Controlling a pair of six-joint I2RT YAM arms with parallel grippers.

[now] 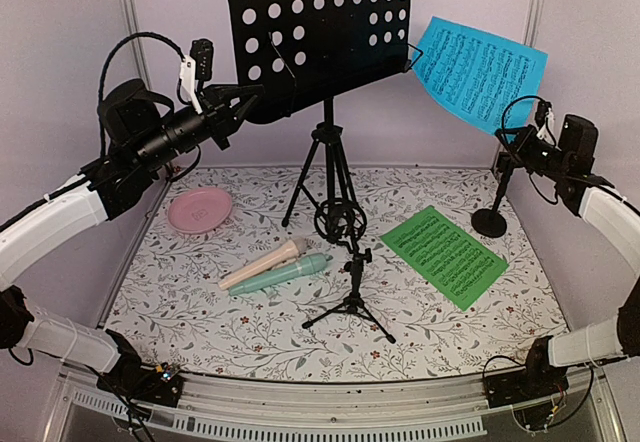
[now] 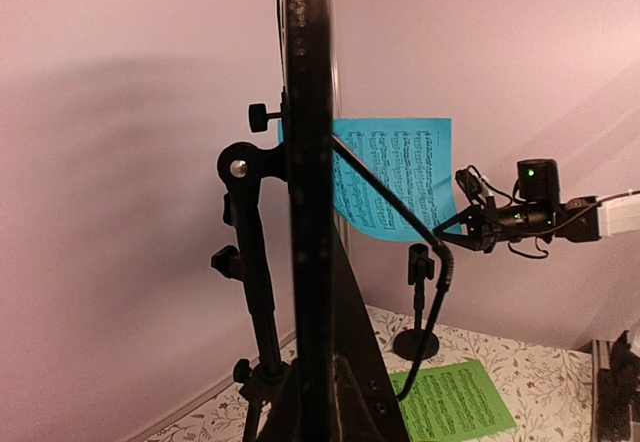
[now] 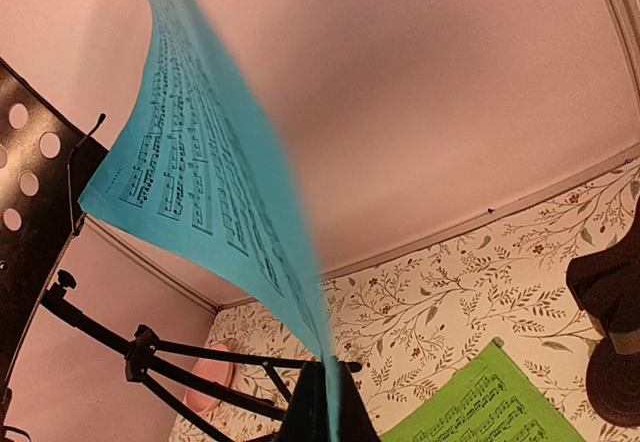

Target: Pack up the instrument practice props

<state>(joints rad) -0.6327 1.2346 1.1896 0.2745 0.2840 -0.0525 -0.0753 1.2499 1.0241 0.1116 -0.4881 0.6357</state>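
Two holds: left claw (image 1: 248,97) clamps the rack (image 1: 320,22), likely steadying it; right claw (image 1: 515,134) pinches the blue sheet (image 1: 480,67). Seemingly to draw it off.

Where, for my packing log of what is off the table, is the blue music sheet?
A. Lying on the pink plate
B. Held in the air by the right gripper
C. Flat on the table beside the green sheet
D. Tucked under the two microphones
B: the blue music sheet is up in the air beside the music rack, its lower corner pinched in the right gripper; only the green sheet lies on the table.
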